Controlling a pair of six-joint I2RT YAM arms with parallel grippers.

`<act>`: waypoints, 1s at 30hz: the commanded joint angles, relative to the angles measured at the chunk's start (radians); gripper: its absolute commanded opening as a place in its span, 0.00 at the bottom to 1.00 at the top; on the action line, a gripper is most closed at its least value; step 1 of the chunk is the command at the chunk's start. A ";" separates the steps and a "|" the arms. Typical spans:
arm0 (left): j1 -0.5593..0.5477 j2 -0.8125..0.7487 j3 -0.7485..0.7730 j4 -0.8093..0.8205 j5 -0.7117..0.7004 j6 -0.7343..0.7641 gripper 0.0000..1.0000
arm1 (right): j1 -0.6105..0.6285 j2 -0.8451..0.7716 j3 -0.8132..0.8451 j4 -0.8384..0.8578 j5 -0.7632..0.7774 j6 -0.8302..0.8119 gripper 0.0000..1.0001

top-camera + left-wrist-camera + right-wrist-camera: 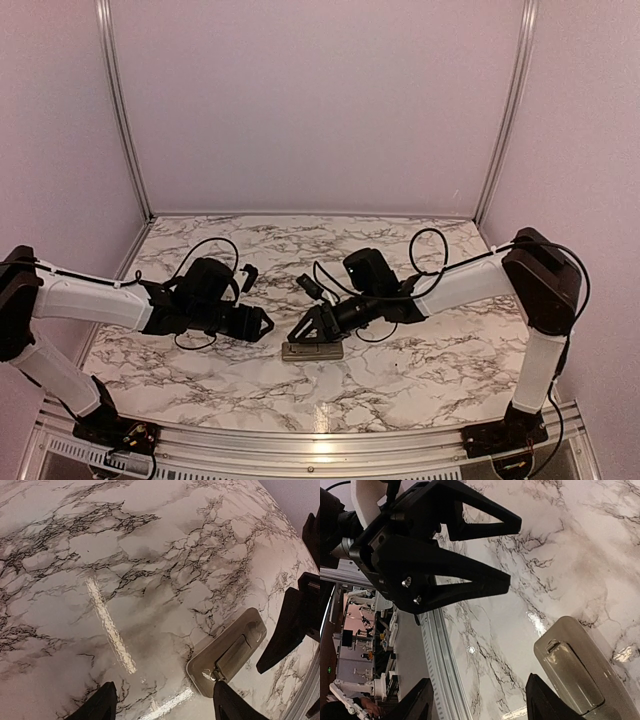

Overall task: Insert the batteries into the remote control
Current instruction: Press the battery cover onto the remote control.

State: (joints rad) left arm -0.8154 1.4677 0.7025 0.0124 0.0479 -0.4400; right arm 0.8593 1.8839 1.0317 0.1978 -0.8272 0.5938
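Grippers tip to tip near the remote control (pixel 312 350)
Left gripper (pixel 268 323) fingers apart, empty; right gripper (pixel 296 334) likewise spread, empty; remote control back-up on the marble table (pixel 450 370), at 5 o'clock of the right gripper.

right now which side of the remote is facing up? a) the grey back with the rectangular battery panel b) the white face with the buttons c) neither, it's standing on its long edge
a: the remote control lies flat on the table with its grey-beige back up. Both wrist views show the rectangular panel and no buttons.
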 commanded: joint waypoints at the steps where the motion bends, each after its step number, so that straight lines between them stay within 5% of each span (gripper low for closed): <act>1: -0.042 0.060 0.022 0.078 0.051 -0.022 0.65 | 0.007 0.019 0.017 -0.026 0.018 -0.002 0.61; 30: -0.082 0.195 0.079 0.098 0.039 -0.047 0.53 | -0.007 0.053 -0.002 -0.064 0.076 -0.011 0.61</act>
State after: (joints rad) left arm -0.8913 1.6344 0.7555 0.0998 0.0929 -0.4904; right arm 0.8562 1.9175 1.0294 0.1539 -0.7715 0.5900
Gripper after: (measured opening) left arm 0.535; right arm 0.613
